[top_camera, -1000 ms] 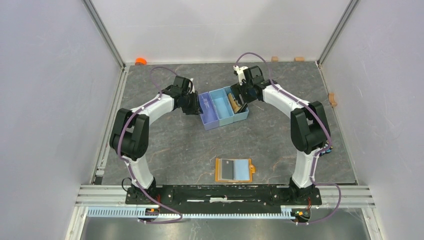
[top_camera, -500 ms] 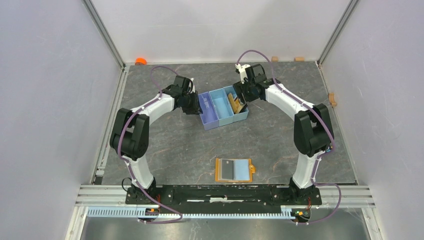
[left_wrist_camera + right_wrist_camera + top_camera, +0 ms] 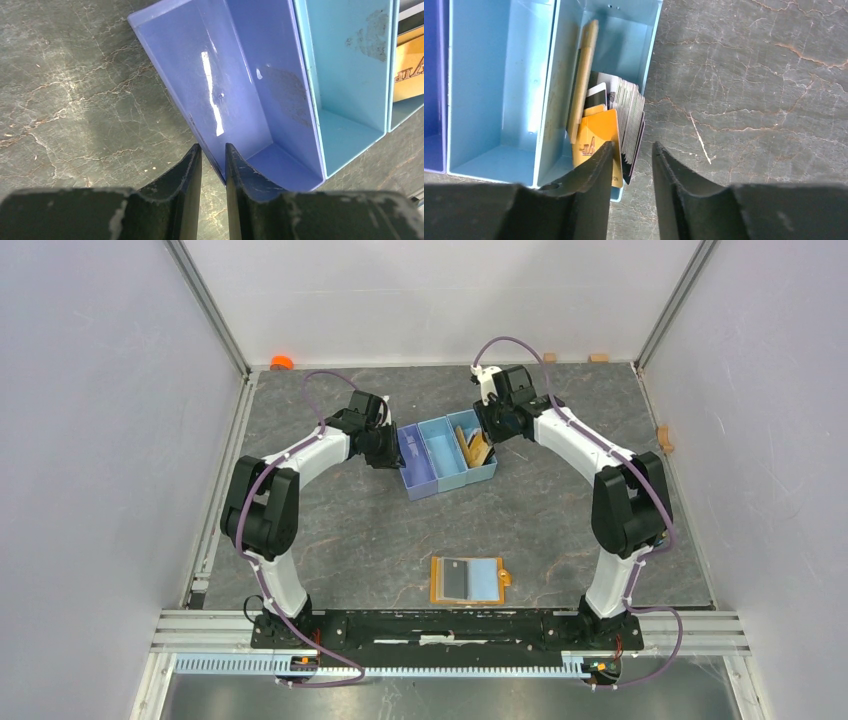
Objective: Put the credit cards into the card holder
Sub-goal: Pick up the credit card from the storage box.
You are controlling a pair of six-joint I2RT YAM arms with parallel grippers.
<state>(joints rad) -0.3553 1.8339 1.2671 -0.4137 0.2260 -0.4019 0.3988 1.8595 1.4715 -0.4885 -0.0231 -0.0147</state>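
Credit cards (image 3: 626, 120) stand bunched in end compartment of blue tray (image 3: 499, 90). Right gripper (image 3: 633, 165) straddles their edge, grip unclear. Left gripper (image 3: 213, 162) pinches tray's purple wall. Card holder (image 3: 470, 580) lies open near arm bases.

One three-compartment tray (image 3: 440, 452) is sitting out. One card holder (image 3: 468, 580) is lying open on the tray's near side. The credit cards (image 3: 628, 117) are crowding the tray's rightmost compartment, too tightly packed for counting.

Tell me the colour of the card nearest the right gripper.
The card in the tray is gold-orange with dark lettering; best seen in the right wrist view.
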